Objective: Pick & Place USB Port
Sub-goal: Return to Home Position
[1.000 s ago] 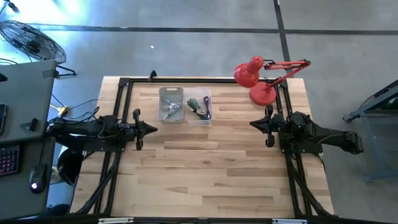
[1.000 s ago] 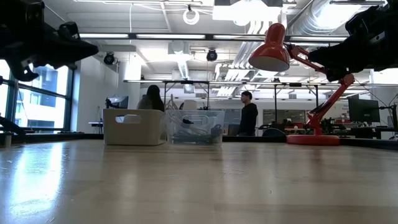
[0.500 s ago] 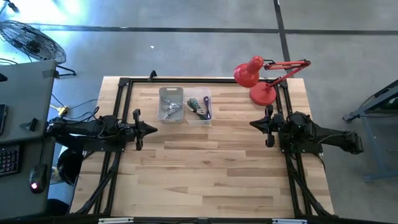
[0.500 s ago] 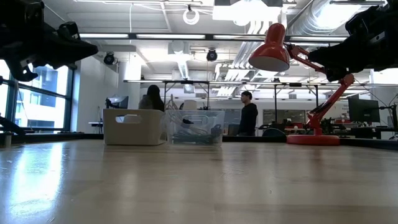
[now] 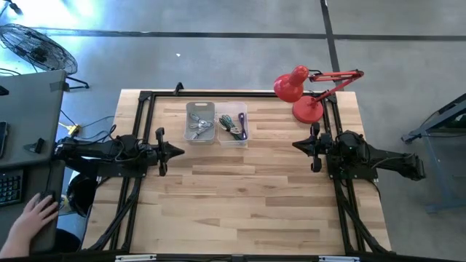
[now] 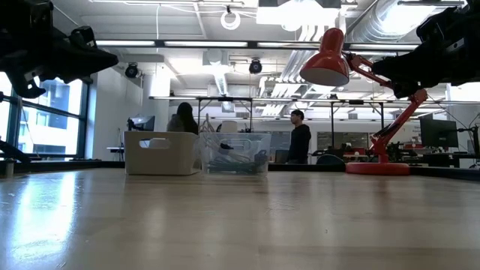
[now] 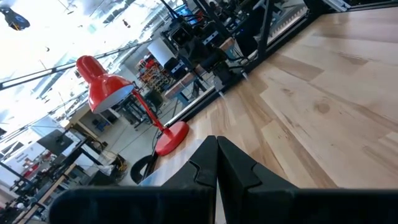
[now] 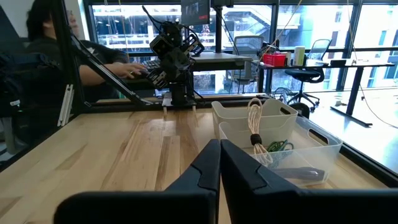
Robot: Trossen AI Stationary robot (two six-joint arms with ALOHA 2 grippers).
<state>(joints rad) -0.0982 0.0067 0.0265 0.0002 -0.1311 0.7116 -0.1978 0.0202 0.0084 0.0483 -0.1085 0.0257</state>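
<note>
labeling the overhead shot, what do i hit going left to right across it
person's hand → left gripper → grey bin → clear bin → red lamp

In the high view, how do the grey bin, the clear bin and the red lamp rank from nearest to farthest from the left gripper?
From the left gripper, at the table's left:
1. grey bin, nearest, toward the table's far edge.
2. clear bin, right beside the grey bin, on its lamp side.
3. red lamp, far right corner, near the right gripper.
</note>
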